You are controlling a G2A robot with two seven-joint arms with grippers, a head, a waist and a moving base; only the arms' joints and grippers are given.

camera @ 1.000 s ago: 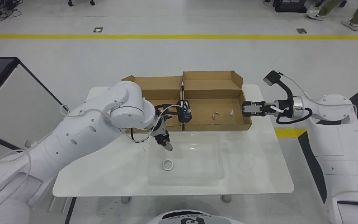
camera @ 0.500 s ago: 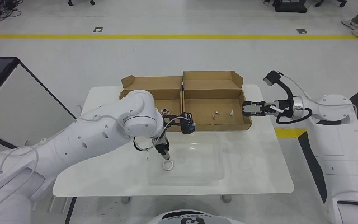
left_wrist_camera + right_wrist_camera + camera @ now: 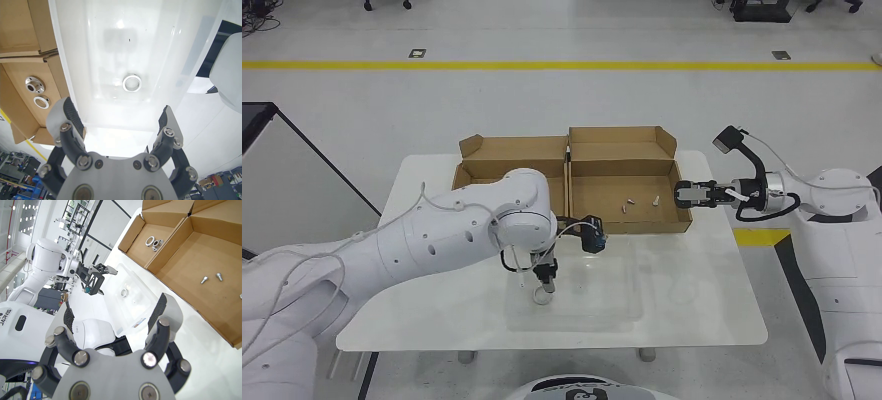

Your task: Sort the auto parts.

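Left gripper (image 3: 116, 106) has its jaws spread wide and empty. It hangs over the left end of the clear tray (image 3: 637, 290), which sits on the white table (image 3: 692, 290). The metal ring (image 3: 132, 83) lies flat on the tray floor, alone, near that end. In the left wrist view it is ahead of the fingertips, not between them, and the tray's end wall runs across right at the fingertips.

Left cardboard box (image 3: 54, 75) sits just beside the tray's far side. It holds a flanged hub (image 3: 35, 86) and a flat ring (image 3: 42, 101), close together. In the top view the left arm covers much of this box.

Right cardboard box (image 3: 208, 247) butts against the left one and holds three bolts (image 3: 204, 279), two of them near each other.

Right gripper (image 3: 115, 306) is also wide open and empty, at that box's right end wall, well apart from the tray ring.
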